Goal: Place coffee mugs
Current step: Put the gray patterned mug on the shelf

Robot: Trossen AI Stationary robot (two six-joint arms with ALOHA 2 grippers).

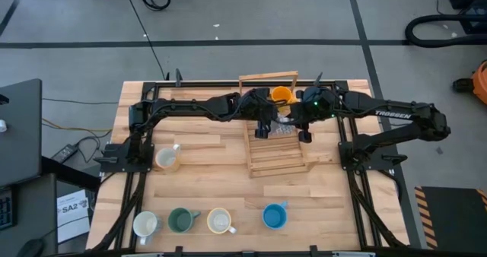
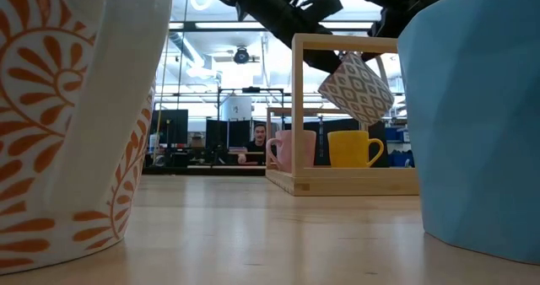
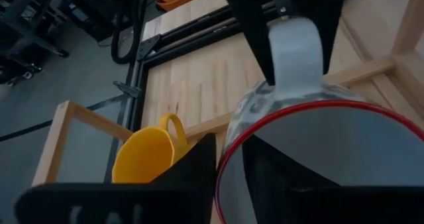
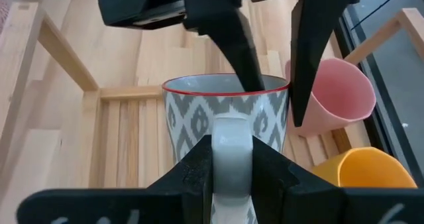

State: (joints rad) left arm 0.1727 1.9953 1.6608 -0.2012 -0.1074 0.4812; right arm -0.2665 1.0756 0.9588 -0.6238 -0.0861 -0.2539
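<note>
1. The coffee mugs are partly placed: the patterned grey-and-white mug (image 4: pixel 225 128) with a red rim hangs in the air over the wooden rack (image 1: pixel 275 157), tilted, and is not yet set down.
2. The right pincer (image 4: pixel 232 168) has its two dark fingers closed on this mug's pale handle, as the right wrist view shows.
3. The left pincer (image 4: pixel 271 52) reaches in from the opposite side, one finger inside the rim and one outside the wall; whether it grips or has let go, I cannot tell.
4. Both pincers meet over the rack's far half, near the middle of the bench's far edge.
5. Done, by my reading: the pink mug (image 2: pixel 291 150) and the orange mug (image 2: pixel 353 148) stand side by side on the rack's far end, just beyond the hanging mug.
6. Left to do: the floral cream mug (image 1: pixel 167 159) near the bench's left edge, and a row along the near edge of a white mug (image 1: pixel 145 225), the green mug (image 1: pixel 181 220), a cream mug (image 1: pixel 220 221) and the blue mug (image 1: pixel 274 216).
7. So two mugs look placed, one is in hand, and five wait on the bench (image 1: pixel 221 181), well apart from the rack.
</note>
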